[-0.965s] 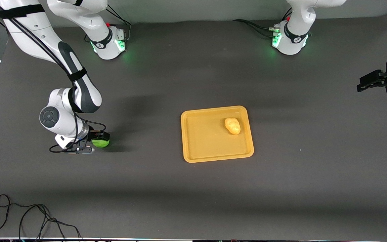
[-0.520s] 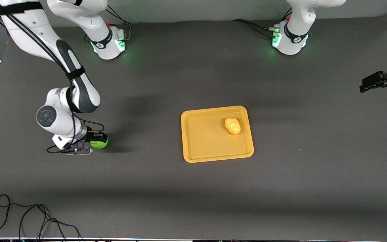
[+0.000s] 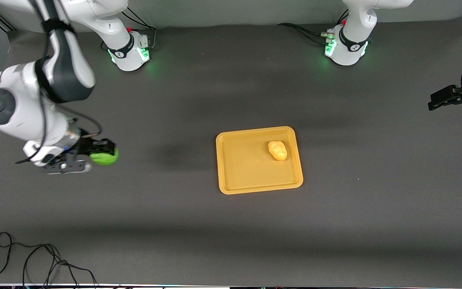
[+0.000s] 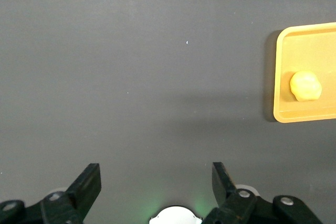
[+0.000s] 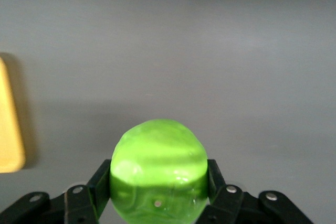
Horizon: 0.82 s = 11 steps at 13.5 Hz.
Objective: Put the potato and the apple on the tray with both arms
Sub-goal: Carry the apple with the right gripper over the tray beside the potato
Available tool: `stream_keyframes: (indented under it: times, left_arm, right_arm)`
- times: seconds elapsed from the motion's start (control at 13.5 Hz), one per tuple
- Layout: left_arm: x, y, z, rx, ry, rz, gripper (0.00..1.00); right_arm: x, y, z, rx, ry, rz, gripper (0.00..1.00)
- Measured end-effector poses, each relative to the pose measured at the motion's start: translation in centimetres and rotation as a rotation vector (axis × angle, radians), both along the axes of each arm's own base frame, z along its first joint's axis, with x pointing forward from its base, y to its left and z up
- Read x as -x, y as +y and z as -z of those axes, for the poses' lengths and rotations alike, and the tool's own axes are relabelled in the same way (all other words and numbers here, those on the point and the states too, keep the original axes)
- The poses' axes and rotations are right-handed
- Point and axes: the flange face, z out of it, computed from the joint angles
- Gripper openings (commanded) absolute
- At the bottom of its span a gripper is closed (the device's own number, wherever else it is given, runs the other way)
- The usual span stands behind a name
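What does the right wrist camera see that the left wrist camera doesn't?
Only the right wrist view shows the apple, clamped in the right end effector above the table. Only the left wrist view shows the potato lying on the tray, plus the open, empty left end effector. Both show the grey table and some of the tray.
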Motion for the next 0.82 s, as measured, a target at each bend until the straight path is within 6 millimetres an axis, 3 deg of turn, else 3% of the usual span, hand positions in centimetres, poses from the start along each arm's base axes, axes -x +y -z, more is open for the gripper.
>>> stream_keyframes:
  times: [0.3, 0.52, 0.67, 0.82]
  left_arm:
    - [0.0, 0.1, -0.1, 0.000, -0.001, -0.001, 0.98]
    - [0.0, 0.2, -0.1, -0.002, -0.002, -0.009, 0.99]
    - [0.0, 0.1, -0.3, -0.003, -0.006, -0.013, 0.99]
    - [-0.1, 0.0, -0.5, -0.003, -0.013, -0.013, 1.00]
  right_arm:
    - [2.7, 18.9, 0.0, -0.005, -0.034, 0.061, 0.39]
    - [5.0, 31.1, 2.4, -0.016, -0.054, 0.127, 0.38]
    - [6.3, 36.3, 5.8, -0.004, -0.045, 0.168, 0.38]
    - [6.1, 38.3, 10.1, 0.023, -0.027, 0.177, 0.38]
